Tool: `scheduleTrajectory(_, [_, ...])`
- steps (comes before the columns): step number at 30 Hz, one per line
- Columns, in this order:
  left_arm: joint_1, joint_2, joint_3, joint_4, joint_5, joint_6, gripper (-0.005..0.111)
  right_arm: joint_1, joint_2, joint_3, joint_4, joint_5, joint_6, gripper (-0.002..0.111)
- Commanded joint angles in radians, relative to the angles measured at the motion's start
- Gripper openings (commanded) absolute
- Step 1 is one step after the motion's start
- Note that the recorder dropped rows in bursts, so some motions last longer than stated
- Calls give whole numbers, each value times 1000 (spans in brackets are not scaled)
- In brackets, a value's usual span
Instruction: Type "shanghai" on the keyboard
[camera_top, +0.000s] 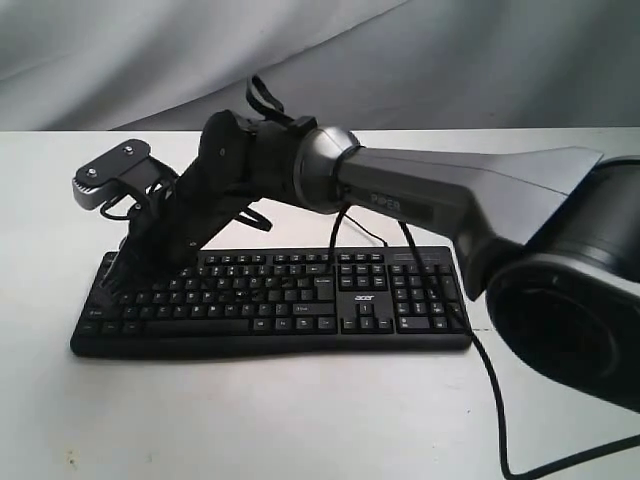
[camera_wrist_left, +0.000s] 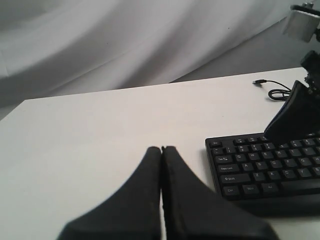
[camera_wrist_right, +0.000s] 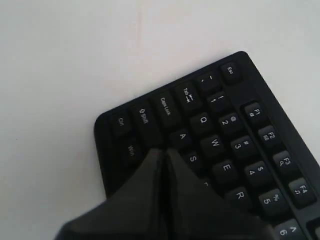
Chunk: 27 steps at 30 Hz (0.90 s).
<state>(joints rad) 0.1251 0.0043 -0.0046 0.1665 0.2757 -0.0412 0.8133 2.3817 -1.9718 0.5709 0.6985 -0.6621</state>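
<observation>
The black keyboard (camera_top: 300, 312) with white legends and an "acer" logo lies across the white table. My right arm reaches over it to its left end. There my right gripper (camera_top: 108, 282) is shut and points down at the keys. In the right wrist view its closed tips (camera_wrist_right: 164, 151) sit among the letter keys, just by the A key (camera_wrist_right: 182, 136) and the S key (camera_wrist_right: 192, 158); contact cannot be told. My left gripper (camera_wrist_left: 161, 149) is shut, empty, and hovers over bare table left of the keyboard (camera_wrist_left: 265, 172).
A thin black cable (camera_wrist_left: 274, 89) with a loose plug lies on the table behind the keyboard. A thicker black cable (camera_top: 492, 385) hangs from the right arm past the number pad. The table's far edge (camera_top: 420, 130) meets a grey cloth backdrop.
</observation>
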Motion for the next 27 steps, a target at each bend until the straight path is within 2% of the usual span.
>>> scheduleTrajectory(1, [-7, -4, 5, 0, -10, -4, 0, -8, 25, -8, -14, -63, -10, 0])
scheduleTrajectory(17, [-7, -4, 5, 0, -10, -4, 0, 15, 76, -8, -10, -189, -21, 0])
scheduleTrajectory(27, [-7, -4, 5, 0, -10, -4, 0, 26, 81, -8, -24, -184, -21, 0])
